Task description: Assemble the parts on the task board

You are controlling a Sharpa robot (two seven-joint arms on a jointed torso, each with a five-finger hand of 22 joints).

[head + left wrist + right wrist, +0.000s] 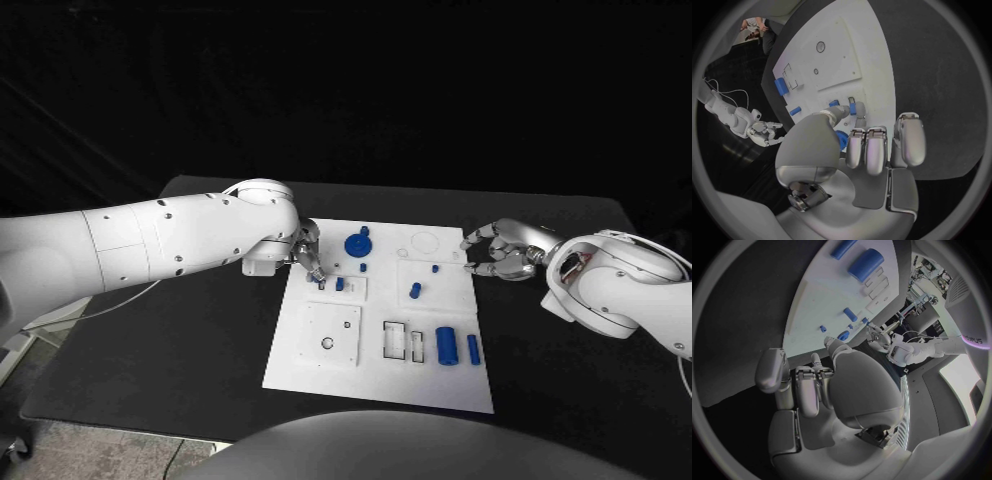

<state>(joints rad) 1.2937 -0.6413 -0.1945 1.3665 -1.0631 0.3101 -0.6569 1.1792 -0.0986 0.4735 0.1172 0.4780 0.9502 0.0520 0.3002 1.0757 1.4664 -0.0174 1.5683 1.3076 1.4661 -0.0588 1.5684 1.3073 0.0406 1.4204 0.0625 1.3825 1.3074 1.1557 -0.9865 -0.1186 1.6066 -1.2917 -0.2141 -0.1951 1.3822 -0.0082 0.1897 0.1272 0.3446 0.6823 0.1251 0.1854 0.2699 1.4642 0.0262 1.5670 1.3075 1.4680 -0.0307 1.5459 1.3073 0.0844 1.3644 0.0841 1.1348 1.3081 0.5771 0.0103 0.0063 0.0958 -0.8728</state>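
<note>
Reaching over the task board (378, 385), left hand (307, 258) seems to pinch a small blue part (319, 283); seat it upright, slowly. Right hand (495, 254) hovers, fingers curled, empty.

My task board (378, 370) is white, lying on a black table (173, 350). The parts on it are blue: a round disc (359, 244), a thick cylinder (447, 345), a slimmer peg (473, 348). My arms are white and my left hand (306, 256) and right hand (495, 255) are silver
</note>
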